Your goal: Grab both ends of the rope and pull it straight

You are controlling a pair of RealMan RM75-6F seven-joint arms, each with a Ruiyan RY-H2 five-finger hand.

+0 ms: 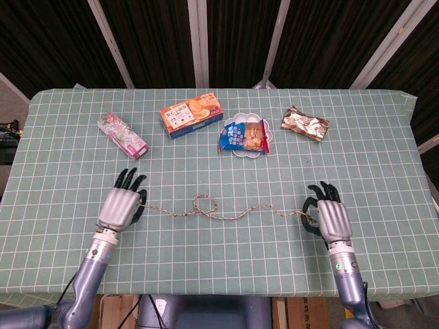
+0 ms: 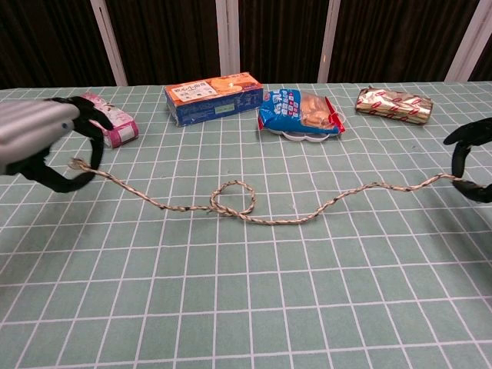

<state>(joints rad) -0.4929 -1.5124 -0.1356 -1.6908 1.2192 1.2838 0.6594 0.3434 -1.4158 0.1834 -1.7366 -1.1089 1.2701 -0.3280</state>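
Now left hand [image 1: 121, 205] and right hand [image 1: 329, 217] each grip a rope [image 1: 226, 214] end, one small loop remaining.

Even overhead light, soft faint shadows, sharp focus, dark backdrop.

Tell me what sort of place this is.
Probably a robot test setup, not a home: a table under green checked cloth, dark slatted backdrop, and staged snack packs such as the orange biscuit box.
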